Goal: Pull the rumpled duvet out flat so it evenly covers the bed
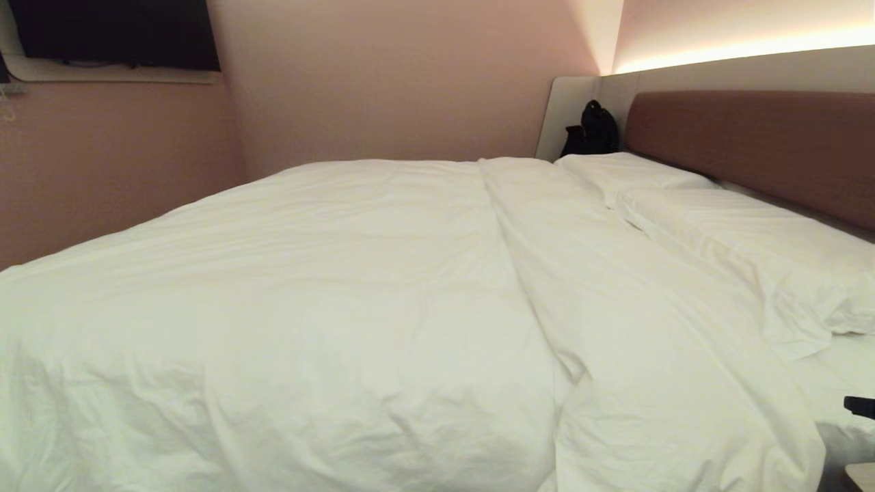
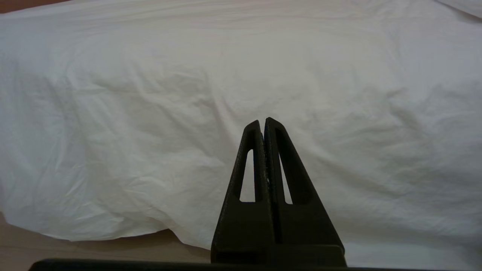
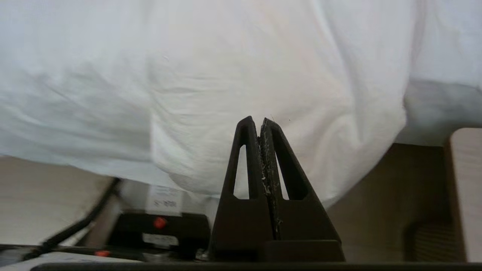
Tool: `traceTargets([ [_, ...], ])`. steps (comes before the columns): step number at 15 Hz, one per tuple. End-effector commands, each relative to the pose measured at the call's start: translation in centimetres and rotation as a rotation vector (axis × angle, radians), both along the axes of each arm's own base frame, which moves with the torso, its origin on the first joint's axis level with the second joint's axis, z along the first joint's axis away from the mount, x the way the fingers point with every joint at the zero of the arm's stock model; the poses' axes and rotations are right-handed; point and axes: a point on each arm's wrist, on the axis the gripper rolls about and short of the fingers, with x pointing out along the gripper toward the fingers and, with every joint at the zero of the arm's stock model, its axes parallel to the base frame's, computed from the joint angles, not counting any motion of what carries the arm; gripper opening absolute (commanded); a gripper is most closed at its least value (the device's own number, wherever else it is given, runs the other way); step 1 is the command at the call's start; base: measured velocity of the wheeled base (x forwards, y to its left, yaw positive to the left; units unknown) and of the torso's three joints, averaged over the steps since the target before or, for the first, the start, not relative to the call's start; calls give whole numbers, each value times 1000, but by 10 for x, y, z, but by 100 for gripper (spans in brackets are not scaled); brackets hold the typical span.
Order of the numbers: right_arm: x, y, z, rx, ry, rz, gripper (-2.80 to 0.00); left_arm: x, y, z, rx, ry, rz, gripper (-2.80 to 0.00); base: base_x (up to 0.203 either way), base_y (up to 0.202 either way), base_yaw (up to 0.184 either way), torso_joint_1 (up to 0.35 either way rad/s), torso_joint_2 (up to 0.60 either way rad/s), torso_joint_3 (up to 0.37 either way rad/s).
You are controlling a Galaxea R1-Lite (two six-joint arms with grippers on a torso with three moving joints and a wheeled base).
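The puffy white duvet (image 1: 328, 294) lies spread over most of the bed (image 1: 752, 143), with a long ridge running from the far side to the near edge. It stops short of the pillows, and a strip of sheet (image 1: 844, 369) shows at the near right. My left gripper (image 2: 262, 122) is shut on nothing, low beside the duvet (image 2: 150, 113) that hangs over the bed's side. My right gripper (image 3: 258, 120) is also shut and empty, in front of a hanging corner of the duvet (image 3: 226, 75). A black part of the right arm (image 1: 860, 406) shows at the head view's right edge.
Two white pillows (image 1: 738, 232) (image 1: 636, 174) lie along the brown headboard. A black bag (image 1: 593, 130) sits in the far corner and a dark screen (image 1: 116, 31) hangs on the left wall. My own base (image 3: 162, 233) and a pale floor (image 2: 94, 252) lie below the hanging duvet.
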Motion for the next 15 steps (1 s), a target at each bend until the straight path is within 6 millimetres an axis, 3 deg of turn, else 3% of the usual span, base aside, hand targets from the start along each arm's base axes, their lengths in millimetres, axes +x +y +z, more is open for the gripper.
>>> traceTargets([
  [1,-24,8,4,150,-22,-82,-280,0,0,0,0,1,0,-280,0,0,0,0,0,0],
  [3,-31,11,4,148,-34,-79,-280,0,0,0,0,1,0,-280,0,0,0,0,0,0],
  [9,-89,30,6,41,-262,89,-280,0,0,0,0,1,1,-280,0,0,0,0,0,0],
  [15,-143,33,-3,-7,-502,261,-280,0,0,0,0,1,0,-280,0,0,0,0,0,0],
])
